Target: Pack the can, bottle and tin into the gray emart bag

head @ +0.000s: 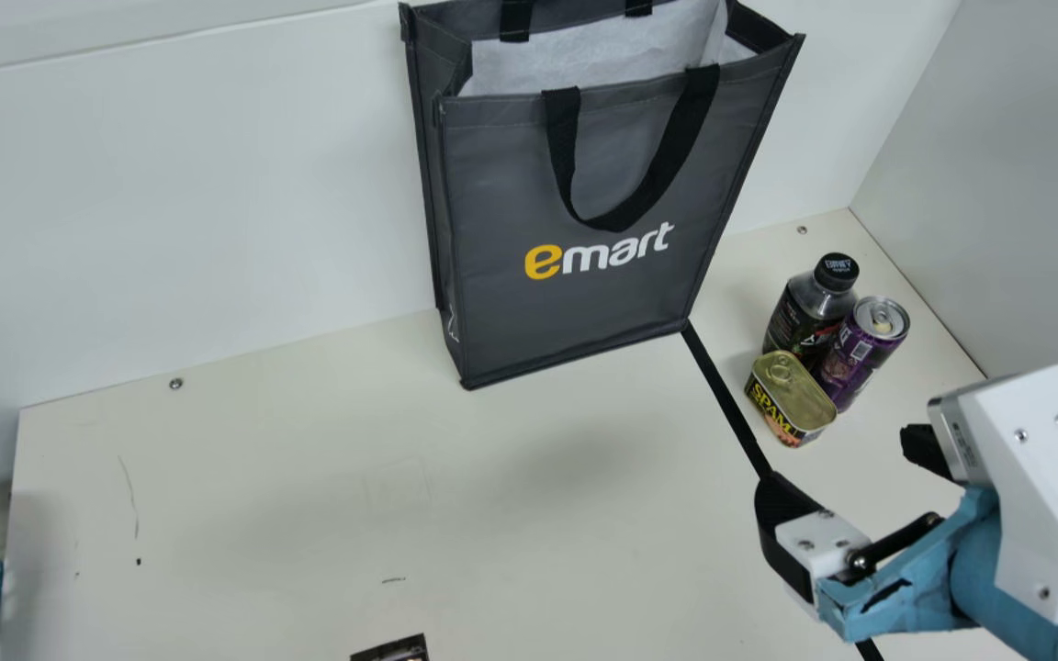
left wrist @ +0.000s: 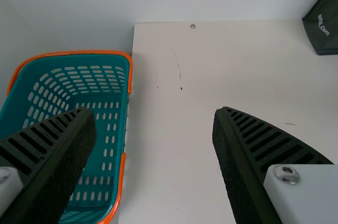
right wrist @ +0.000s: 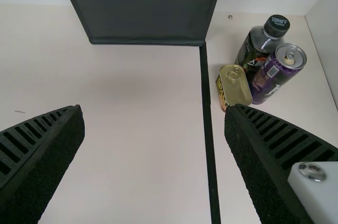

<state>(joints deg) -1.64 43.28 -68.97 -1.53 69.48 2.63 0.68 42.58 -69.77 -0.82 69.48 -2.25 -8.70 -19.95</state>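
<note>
The gray emart bag stands upright against the back wall, its mouth open and its front handle hanging down and its back one up. Right of it in the main view, the dark bottle, purple can and yellow-topped tin stand close together. My right gripper is open at the main view's right, nearer the front than the tin, with nothing between its fingers. The right wrist view has this right gripper wide apart, with the tin beyond one finger. My left gripper stands open and empty in the left wrist view.
A teal basket with an orange rim is beside the table's left edge. Black tape runs along the table between the bag's corner and the front. Walls rise behind and at the right. A dark printed item lies at the front.
</note>
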